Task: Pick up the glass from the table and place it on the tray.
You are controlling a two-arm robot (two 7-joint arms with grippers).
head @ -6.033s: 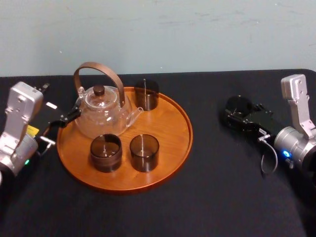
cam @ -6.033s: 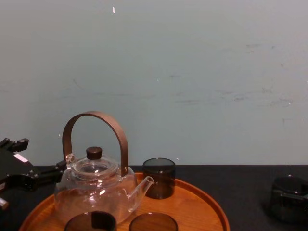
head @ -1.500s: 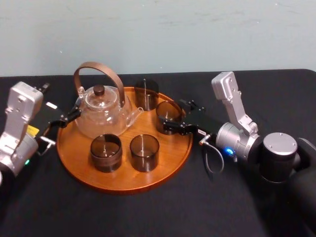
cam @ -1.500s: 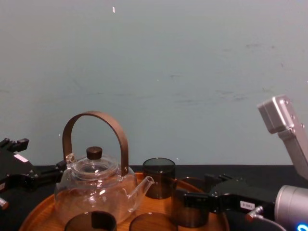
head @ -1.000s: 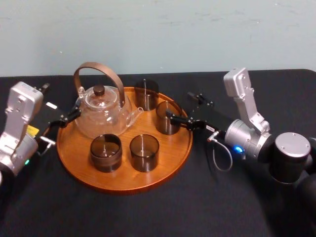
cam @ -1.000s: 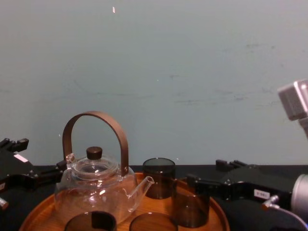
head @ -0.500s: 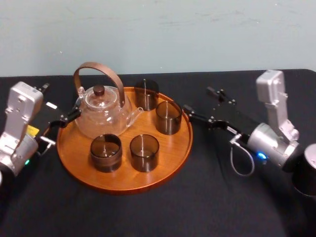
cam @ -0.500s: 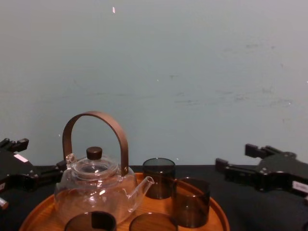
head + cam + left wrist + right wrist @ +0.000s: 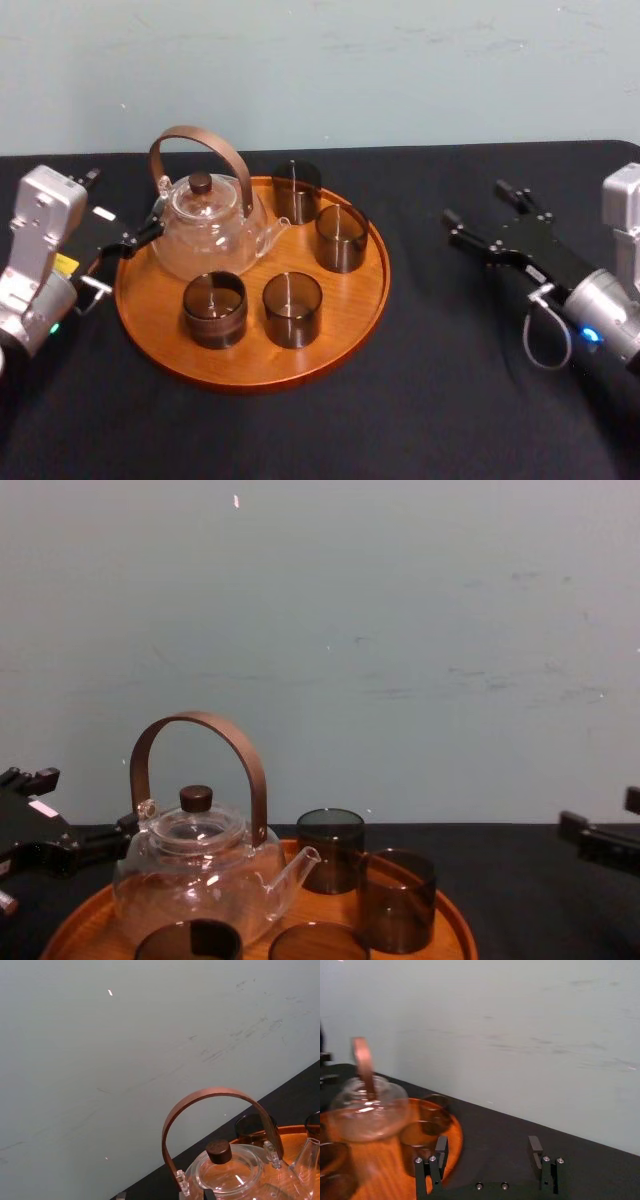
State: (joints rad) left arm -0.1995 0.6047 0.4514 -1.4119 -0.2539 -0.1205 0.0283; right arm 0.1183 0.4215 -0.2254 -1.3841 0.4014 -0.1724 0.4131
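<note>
The glass [image 9: 341, 238] stands upright on the tray [image 9: 375, 290], so placing looks done; the right gripper [image 9: 475, 203], jaws released and empty, hovers over the bench [image 9: 430, 400] well clear, needing only to park like the idle left gripper [image 9: 135, 238] beside the tray.

The head camera looks down on the counter [image 9: 430, 400] and tray [image 9: 350, 290]. The chest camera sits low, facing the wall [image 9: 400, 630]. All 4 views share the teapot [image 9: 205, 230] and tray.
</note>
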